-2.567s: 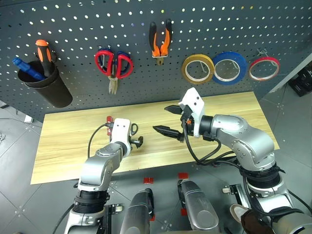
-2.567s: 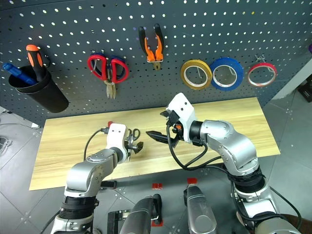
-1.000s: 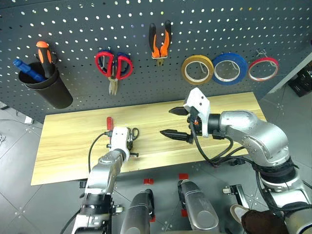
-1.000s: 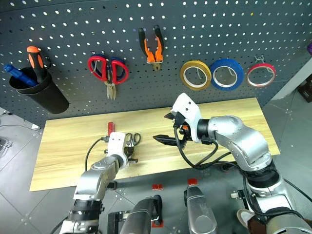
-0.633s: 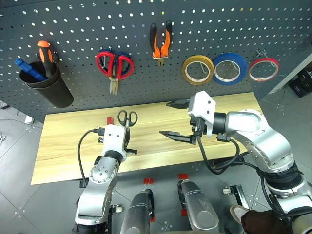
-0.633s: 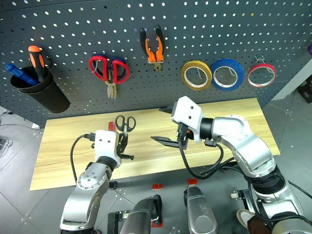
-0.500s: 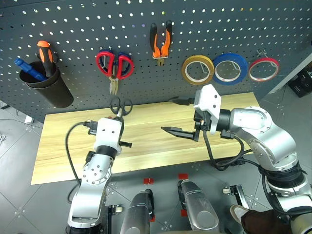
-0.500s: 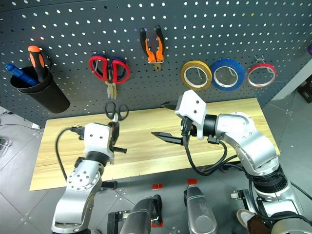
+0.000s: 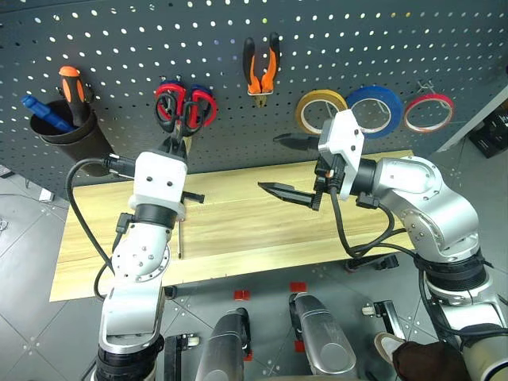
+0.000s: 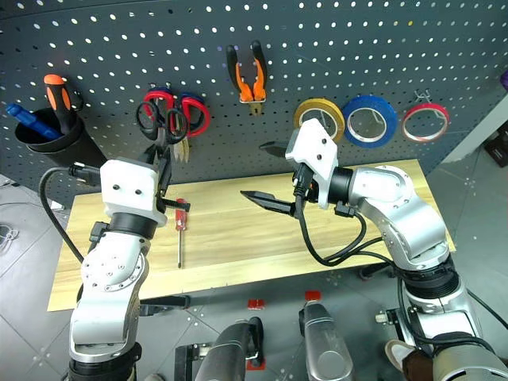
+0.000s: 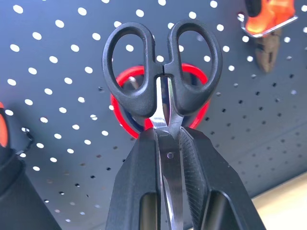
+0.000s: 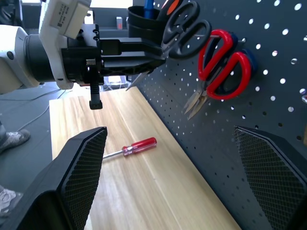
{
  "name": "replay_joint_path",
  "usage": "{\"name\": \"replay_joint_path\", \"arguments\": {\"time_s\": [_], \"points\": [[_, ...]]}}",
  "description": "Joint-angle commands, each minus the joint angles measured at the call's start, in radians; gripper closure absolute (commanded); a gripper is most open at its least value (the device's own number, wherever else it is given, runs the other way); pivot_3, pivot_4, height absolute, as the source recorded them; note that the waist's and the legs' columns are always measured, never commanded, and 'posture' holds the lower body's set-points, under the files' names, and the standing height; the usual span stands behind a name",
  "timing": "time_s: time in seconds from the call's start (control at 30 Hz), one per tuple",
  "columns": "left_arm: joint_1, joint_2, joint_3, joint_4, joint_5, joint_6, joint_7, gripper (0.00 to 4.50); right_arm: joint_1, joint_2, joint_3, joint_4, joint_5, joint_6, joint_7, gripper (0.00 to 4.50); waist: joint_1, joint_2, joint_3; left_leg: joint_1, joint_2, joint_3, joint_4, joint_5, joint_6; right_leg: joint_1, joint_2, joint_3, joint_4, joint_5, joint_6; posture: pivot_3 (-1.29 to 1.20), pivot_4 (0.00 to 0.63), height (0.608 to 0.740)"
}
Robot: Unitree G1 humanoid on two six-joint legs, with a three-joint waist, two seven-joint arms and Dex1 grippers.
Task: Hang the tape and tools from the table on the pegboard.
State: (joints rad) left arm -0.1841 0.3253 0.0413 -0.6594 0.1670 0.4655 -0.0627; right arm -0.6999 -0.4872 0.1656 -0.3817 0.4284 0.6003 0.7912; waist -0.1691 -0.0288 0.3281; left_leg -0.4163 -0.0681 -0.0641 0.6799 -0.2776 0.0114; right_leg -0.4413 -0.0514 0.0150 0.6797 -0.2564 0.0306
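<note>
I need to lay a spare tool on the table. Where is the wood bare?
The table is bare from the red-handled screwdriver across to its right end, though the open right gripper hovers over the middle. Its left end is bare too. Near the screwdriver it is crowded, with the left gripper holding black-handled scissors above.

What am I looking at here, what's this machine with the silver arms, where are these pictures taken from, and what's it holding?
It is a two-armed humanoid robot facing a dark pegboard behind a wooden table. The two wide pictures come from cameras in its head, looking down over its arms. The two close pictures come from a camera on each wrist.

The left claw is shut on the blades of small black-handled scissors, raised in front of the board near hanging red-handled scissors. The right claw is open, holding nothing.

On the table lies a red-handled screwdriver. Pliers and three tape rolls, the blue tape among them, already hang.
</note>
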Motion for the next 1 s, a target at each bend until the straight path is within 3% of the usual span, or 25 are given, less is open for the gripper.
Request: {"name": "replay_joint_path", "arguments": {"time_s": [0.03,0.33,0.5,0.77,1.0], "points": [[-0.032,0.022,0.023,0.032,0.021,-0.014,-0.011,4.15,-0.031,0.011,-0.024,-0.007,0.003,-0.032,-0.001,0.00,0.000,0.000,0.000,0.000,0.000,0.000,0.000,0.000,0.000,0.000,0.000,0.000,0.000,0.000,0.000,-0.35,0.335,0.740],[-0.122,0.026,0.020,0.213,0.003,-0.044,-0.026,4.15,-0.086,0.041,-0.012,0.043,-0.013,-0.073,0.017,0.00,-0.002,-0.001,0.000,0.000,0.000,0.000,0.000,0.000,0.000,0.000,0.000,0.000,0.000,0.000,0.000,-0.36,0.336,0.740],[-0.125,0.004,0.034,0.235,-0.016,-0.045,-0.021,2.66,-0.091,0.055,-0.005,0.046,-0.010,-0.077,0.019,0.00,-0.003,-0.001,0.001,0.000,0.000,0.000,0.000,0.000,0.000,0.000,0.000,0.000,0.000,0.000,0.000,-0.36,0.334,0.740],[0.010,-0.057,0.097,0.185,-0.085,0.097,-0.029,0.16,-0.030,0.059,0.026,0.011,-0.017,0.005,-0.029,0.00,-0.011,-0.001,0.001,0.000,0.000,0.000,0.000,0.000,0.000,0.000,0.000,0.000,0.000,0.000,0.000,-0.36,0.338,0.740],[-0.009,-0.044,0.240,0.326,-0.207,0.411,-0.084,0.05,-0.008,0.152,0.083,-0.083,0.048,0.373,-0.200,0.00,-0.017,-0.002,0.002,0.000,0.001,0.000,0.000,0.000,0.000,-0.001,0.001,0.000,0.001,0.000,0.000,-0.34,0.372,0.740]]}}
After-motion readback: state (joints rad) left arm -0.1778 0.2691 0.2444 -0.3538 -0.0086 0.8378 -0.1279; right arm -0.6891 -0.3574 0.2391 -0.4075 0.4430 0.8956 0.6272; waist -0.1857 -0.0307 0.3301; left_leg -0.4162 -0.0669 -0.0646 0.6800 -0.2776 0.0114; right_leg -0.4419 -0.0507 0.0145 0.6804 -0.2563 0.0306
